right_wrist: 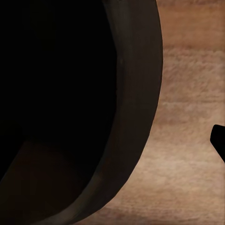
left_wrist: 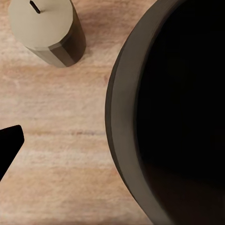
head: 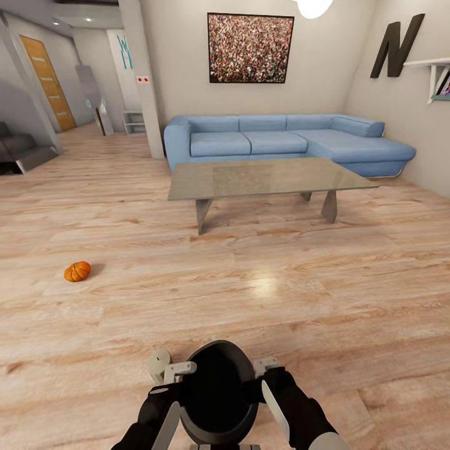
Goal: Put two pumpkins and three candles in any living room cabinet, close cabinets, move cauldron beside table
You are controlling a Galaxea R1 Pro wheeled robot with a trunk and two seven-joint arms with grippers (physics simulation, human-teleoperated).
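Cauldron [head: 219, 390]: both grippers are open around its rim, apparently.
Pumpkin [head: 77, 271]: lying on floor, uncollected.
Candle [left_wrist: 47, 30]: standing beside cauldron.
Table [head: 269, 178]: waiting ahead.

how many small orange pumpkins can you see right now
1. A small round orange pumpkin lies on the light wood plank floor, out to the left, short of the grey glass-topped coffee table. The task names two, so the other may be out of view.

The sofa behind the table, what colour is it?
Light blue. The sofa shows best in the head view, behind the grey table.
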